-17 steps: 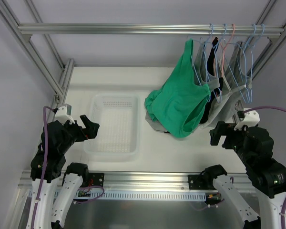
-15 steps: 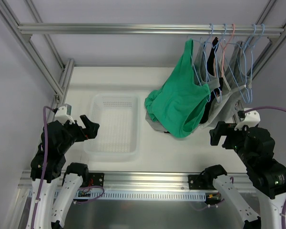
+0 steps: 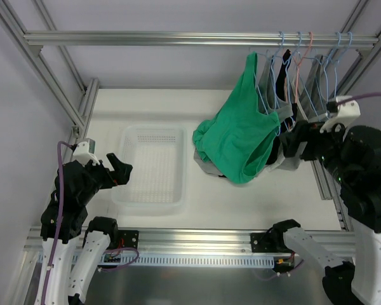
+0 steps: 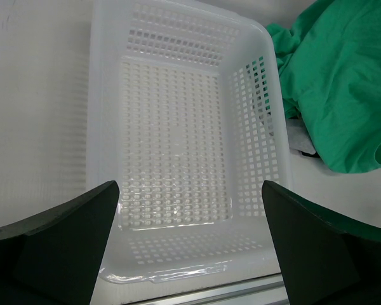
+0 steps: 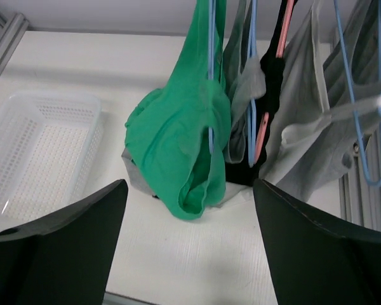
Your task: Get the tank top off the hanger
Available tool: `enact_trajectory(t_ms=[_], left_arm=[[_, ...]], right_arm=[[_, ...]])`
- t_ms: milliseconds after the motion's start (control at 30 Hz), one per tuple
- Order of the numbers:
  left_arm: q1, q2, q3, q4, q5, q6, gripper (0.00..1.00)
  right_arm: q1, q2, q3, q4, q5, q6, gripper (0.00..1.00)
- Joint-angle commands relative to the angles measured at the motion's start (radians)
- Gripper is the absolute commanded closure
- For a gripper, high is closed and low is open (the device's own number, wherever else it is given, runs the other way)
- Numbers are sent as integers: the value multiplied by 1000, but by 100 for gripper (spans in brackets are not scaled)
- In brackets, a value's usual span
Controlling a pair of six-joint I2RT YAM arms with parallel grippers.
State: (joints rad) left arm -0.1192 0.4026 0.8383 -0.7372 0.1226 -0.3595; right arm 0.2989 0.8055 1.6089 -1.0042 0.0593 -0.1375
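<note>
Hanging at two o'clock: green tank top (image 3: 241, 136) on blue hanger (image 3: 265, 95), hem bunched on desk (image 3: 152, 108). Right tool (image 3: 284, 145) wide, just beside it. Left tool (image 3: 119, 168) wide, near white basket (image 3: 146, 202), eight o'clock.

A white mesh basket (image 3: 150, 166) sat on the pale table (image 3: 146, 108); just to its right lay a crumpled grey cloth (image 3: 206, 168); farther right and higher, grey garments (image 5: 305, 146) and a black one (image 5: 271, 76) on a pink hanger (image 5: 261, 136) hung from the metal rail (image 3: 178, 39) that crossed overhead beyond the basket.
</note>
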Motion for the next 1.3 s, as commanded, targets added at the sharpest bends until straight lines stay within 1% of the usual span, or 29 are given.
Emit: enact_trajectory(t_ms=[0, 33, 133, 167, 267, 367, 433, 500, 600, 667, 733, 867, 933, 1000, 1100, 1133, 1200, 1267], left_arm=[[-13, 10, -5, 36, 15, -10, 1], [-13, 15, -7, 36, 18, -10, 1], [-17, 24, -5, 36, 23, -9, 1], [-25, 27, -5, 35, 23, -9, 1], [-45, 33, -5, 35, 22, -10, 1], [-57, 35, -7, 35, 17, -10, 1], [-63, 33, -7, 35, 15, -10, 1], [-68, 31, -7, 35, 14, -10, 1], [-68, 31, -7, 35, 15, -10, 1], [-68, 31, -8, 36, 14, -10, 1], [-69, 31, -7, 36, 15, -10, 1], [-73, 35, -7, 35, 18, -10, 1], [-74, 35, -7, 36, 17, -10, 1], [-74, 38, -8, 35, 17, -10, 1], [-76, 36, -7, 35, 17, -10, 1], [-77, 36, -7, 35, 17, -10, 1], [-79, 38, -7, 35, 15, -10, 1], [-80, 39, -8, 35, 15, -10, 1]], right_arm=[[5, 145, 118, 47, 16, -69, 17], [6, 215, 173, 47, 34, -88, 19], [3, 320, 249, 47, 63, -102, 25], [5, 383, 290, 49, 65, -112, 30], [3, 481, 347, 64, 73, -120, 33], [3, 549, 365, 98, 115, -125, 36], [-1, 576, 390, 101, 116, -132, 37], [-4, 603, 394, 116, 119, -137, 38], [-30, 639, 393, 147, 93, -139, 47], [-55, 658, 394, 157, 62, -132, 59], [-60, 670, 391, 167, 50, -129, 67], [-58, 667, 390, 179, 36, -126, 72], [-60, 666, 390, 185, 27, -125, 78], [-61, 666, 384, 190, 27, -122, 78], [-66, 666, 368, 197, 2, -109, 84], [-70, 667, 367, 199, -7, -106, 88], [-70, 666, 362, 202, -9, -94, 90], [-72, 658, 362, 208, 0, -86, 99]])
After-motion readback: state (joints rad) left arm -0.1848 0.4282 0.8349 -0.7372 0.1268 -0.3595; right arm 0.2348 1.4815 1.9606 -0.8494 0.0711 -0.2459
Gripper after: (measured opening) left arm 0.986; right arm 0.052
